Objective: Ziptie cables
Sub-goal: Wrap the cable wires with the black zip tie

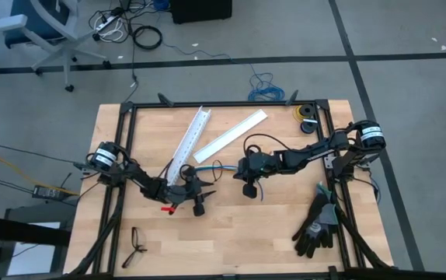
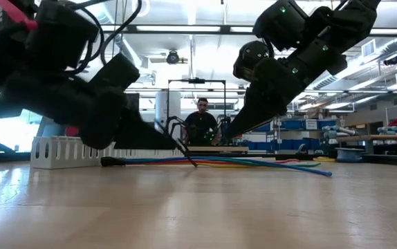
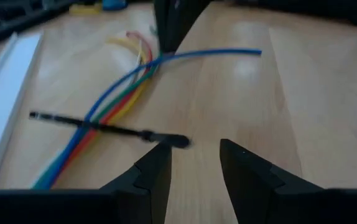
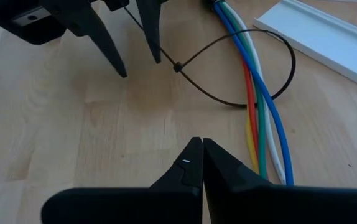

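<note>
The cables (image 4: pixel 259 112), blue, white, green, red and yellow, lie flat on the wooden table; they also show in the left wrist view (image 3: pixel 113 99) and the low view (image 2: pixel 254 164). The thin black ziptie (image 4: pixel 228 46) is looped around them, and its head (image 4: pixel 177 66) is up off the table. My left gripper (image 3: pixel 194 152) is open just in front of the ziptie's end (image 3: pixel 172 140); in the right wrist view its fingers (image 4: pixel 153 37) stand on either side of the ziptie's tail. My right gripper (image 4: pixel 197 149) is shut and empty, beside the cables. My left gripper stands with one fingertip (image 3: pixel 160 155) right at the ziptie's head end (image 3: pixel 178 142), slanting down from the table's left. Its fingers are apart, and I cannot tell whether that fingertip touches the ziptie.
A white slotted duct piece and a flat white strip lie at the far side. Black gloves (image 1: pixel 316 225) lie at the near right, a small black object (image 1: pixel 135 245) at the near left, and a tape roll (image 1: pixel 307 113) at the far right. A person (image 2: pixel 202 121) stands beyond the table.
</note>
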You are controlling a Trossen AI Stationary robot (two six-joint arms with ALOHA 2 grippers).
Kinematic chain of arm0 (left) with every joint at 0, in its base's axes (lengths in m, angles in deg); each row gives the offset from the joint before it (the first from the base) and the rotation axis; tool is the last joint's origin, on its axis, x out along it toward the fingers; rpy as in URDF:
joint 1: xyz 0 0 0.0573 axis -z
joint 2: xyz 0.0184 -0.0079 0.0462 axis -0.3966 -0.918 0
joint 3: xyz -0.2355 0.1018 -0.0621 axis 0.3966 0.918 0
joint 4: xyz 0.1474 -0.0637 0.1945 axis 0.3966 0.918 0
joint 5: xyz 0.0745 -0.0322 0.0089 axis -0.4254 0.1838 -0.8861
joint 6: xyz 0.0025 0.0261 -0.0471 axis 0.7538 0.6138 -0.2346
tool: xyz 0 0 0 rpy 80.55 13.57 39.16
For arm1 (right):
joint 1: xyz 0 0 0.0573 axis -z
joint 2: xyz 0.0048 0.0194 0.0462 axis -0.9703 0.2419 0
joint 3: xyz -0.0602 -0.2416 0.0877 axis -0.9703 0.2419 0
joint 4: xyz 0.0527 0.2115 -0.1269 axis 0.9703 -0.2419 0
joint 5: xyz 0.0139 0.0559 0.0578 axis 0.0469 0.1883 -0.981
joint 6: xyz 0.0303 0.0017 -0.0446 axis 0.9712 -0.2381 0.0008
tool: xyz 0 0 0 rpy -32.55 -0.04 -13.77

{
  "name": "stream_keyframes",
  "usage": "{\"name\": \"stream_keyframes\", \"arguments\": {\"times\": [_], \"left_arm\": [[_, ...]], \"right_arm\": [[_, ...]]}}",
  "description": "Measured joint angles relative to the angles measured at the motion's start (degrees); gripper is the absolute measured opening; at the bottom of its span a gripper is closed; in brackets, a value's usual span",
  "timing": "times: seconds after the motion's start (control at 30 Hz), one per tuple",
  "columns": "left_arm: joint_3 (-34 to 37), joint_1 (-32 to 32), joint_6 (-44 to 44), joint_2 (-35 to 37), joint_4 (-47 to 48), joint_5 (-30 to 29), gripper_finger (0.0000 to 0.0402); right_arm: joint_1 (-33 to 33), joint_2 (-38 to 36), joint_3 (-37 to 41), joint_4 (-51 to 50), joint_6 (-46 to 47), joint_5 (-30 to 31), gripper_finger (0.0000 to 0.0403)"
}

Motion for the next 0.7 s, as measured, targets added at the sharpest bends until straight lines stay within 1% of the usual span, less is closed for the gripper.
{"name": "stream_keyframes", "arguments": {"times": [0.2, 0.43, 0.7], "left_arm": [[2.2, 0.4, -3.1, 0.3, -0.5, 0.0, 0.0144], [2.3, 0.1, 1.1, 0.4, -5.1, -1.0, 0.0144], [2.3, 0.1, 2.4, 0.5, -5.8, -1.6, 0.0143]], "right_arm": [[0.0, 0.0, 0.0, -1.0, 0.5, 0.0, 0.0], [0.0, 0.0, 0.0, -0.9, 0.5, 0.0, 0.0], [0.0, 0.0, 0.0, -0.9, 0.5, 0.0, 0.0]]}}
